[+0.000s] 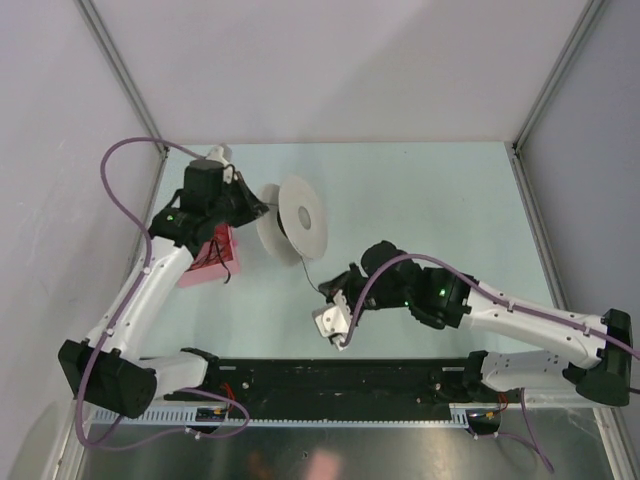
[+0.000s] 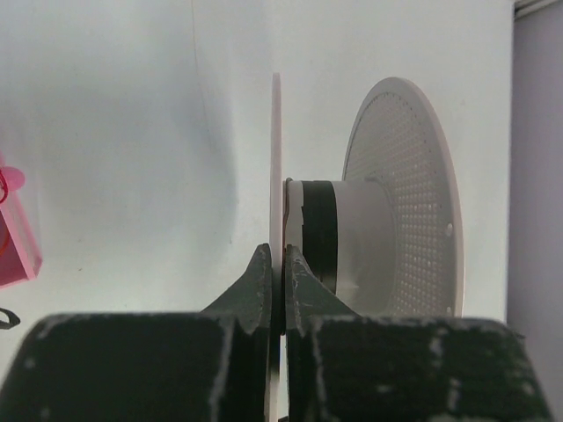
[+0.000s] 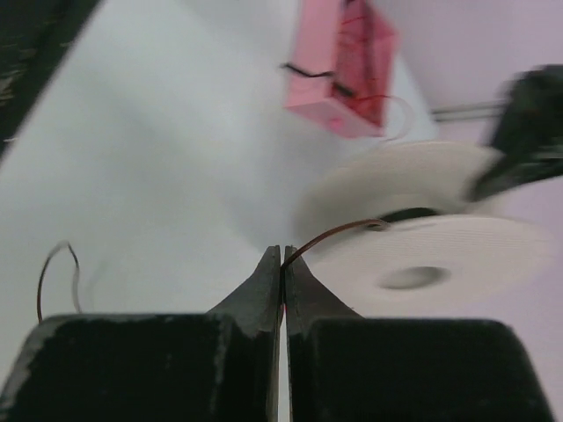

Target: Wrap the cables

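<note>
While left gripper [image 2: 281,257] clamps spool [image 2: 400,202] flange, outstretched right gripper [image 3: 281,257] pinches cable [image 3: 339,230]

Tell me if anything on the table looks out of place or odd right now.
Nothing is spilled or broken. The left tool pinches the spool by its flange, and the right tool pinches the cable running to it. Only untidy bit: loose wires sticking out of the pink box.

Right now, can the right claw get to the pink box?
Probably not yet: the right claw is shut on the cable, and the left arm hangs over part of the pink box.
</note>
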Controlling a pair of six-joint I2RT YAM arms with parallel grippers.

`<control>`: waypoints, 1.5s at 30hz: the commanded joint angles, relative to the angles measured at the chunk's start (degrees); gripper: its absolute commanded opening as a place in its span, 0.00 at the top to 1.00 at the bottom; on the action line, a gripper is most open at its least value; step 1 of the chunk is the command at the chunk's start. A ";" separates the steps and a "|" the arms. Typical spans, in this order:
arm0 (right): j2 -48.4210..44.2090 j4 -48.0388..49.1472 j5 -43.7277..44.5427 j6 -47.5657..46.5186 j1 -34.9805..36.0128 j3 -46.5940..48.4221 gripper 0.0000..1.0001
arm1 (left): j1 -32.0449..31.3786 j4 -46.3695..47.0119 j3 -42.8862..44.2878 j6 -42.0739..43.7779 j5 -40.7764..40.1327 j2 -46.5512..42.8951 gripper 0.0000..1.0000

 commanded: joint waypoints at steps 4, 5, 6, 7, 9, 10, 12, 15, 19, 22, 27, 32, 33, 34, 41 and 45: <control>3.87 11.98 9.69 -8.67 -1.63 8.67 1.00 | -7.15 2.54 -4.31 7.45 -10.66 -4.59 1.00; 4.27 14.05 10.17 -8.99 -2.56 9.20 1.00 | -8.00 2.53 -5.07 8.76 -11.22 -5.08 1.00; 4.79 15.66 10.59 -9.19 -3.59 9.85 1.00 | -8.83 2.53 -5.76 10.07 -11.54 -5.64 1.00; 5.39 17.03 10.88 -9.16 -4.68 10.62 1.00 | -9.55 2.62 -6.46 11.64 -11.26 -6.18 1.00; 6.66 19.25 11.24 -8.68 -6.95 12.21 1.00 | -10.83 2.90 -8.01 15.71 -9.27 -7.38 1.00; 7.30 20.41 11.25 -8.20 -8.20 12.85 1.00 | -11.38 3.16 -8.86 18.33 -7.57 -8.02 1.00; 8.65 21.90 10.74 -6.90 -10.95 14.33 1.00 | -12.15 3.85 -10.52 23.35 -3.62 -9.53 1.00; 11.16 22.21 9.69 -3.86 -15.03 16.78 1.00 | -12.64 4.45 -12.35 29.86 2.17 -12.32 1.00; 13.15 21.24 6.83 1.96 -21.64 19.13 1.00 | -12.72 4.48 -13.55 37.51 12.90 -17.12 1.00; 14.00 20.17 3.31 7.08 -27.30 19.58 1.00 | -12.30 4.55 -13.58 39.06 20.19 -20.17 1.00; 16.04 17.81 -4.45 17.46 -38.59 19.65 1.00 | -6.71 5.41 -9.85 34.91 34.27 -21.20 1.00; 17.38 12.85 -13.32 25.86 -45.89 19.71 1.00 | -1.26 7.07 -3.81 29.73 37.05 -19.90 1.00; 17.62 11.46 -14.83 27.17 -46.40 19.68 1.00 | -0.27 7.52 -2.71 28.24 36.94 -19.55 1.00; 17.88 9.92 -16.32 28.18 -46.65 19.62 1.00 | 0.75 8.06 -1.77 26.53 36.80 -19.20 1.00; 19.13 4.50 -24.39 36.99 -44.60 16.00 0.99 | 5.01 13.25 3.15 15.57 33.41 -16.72 1.00; 18.41 7.11 -26.00 41.93 -43.98 12.53 0.98 | 5.75 14.58 4.90 12.83 30.22 -15.59 1.00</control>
